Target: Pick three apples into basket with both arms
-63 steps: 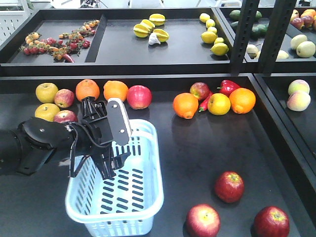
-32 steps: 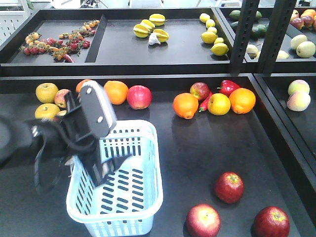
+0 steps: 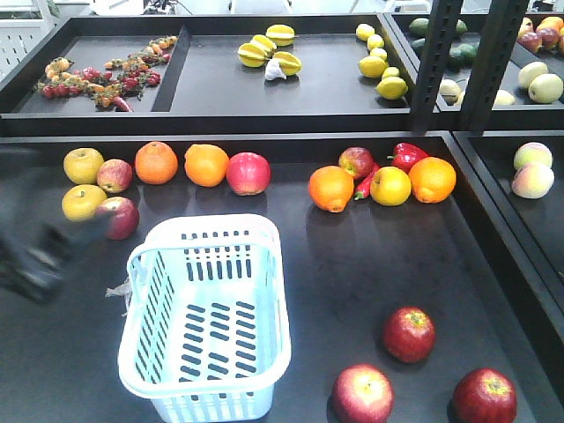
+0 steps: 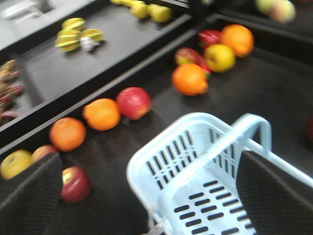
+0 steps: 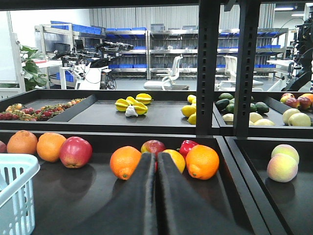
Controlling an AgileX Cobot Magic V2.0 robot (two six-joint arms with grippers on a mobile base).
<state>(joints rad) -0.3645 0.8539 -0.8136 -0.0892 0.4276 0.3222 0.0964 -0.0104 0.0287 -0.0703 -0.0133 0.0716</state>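
With the basket [image 3: 211, 226] empty, the first pick seems pending: the left gripper [image 4: 149, 192] gapes wide, while the right gripper [image 5: 157, 157], closed on nothing, must open over the three apples [image 3: 408, 333].

Three dark-red apples [image 3: 408, 334] sit spaced apart on bare black table [image 3: 370, 264], right of the open-topped basket [image 3: 283, 308], reachable from above. A fruit row [image 3: 206, 164] and black posts [image 3: 438, 62] crowd the back.
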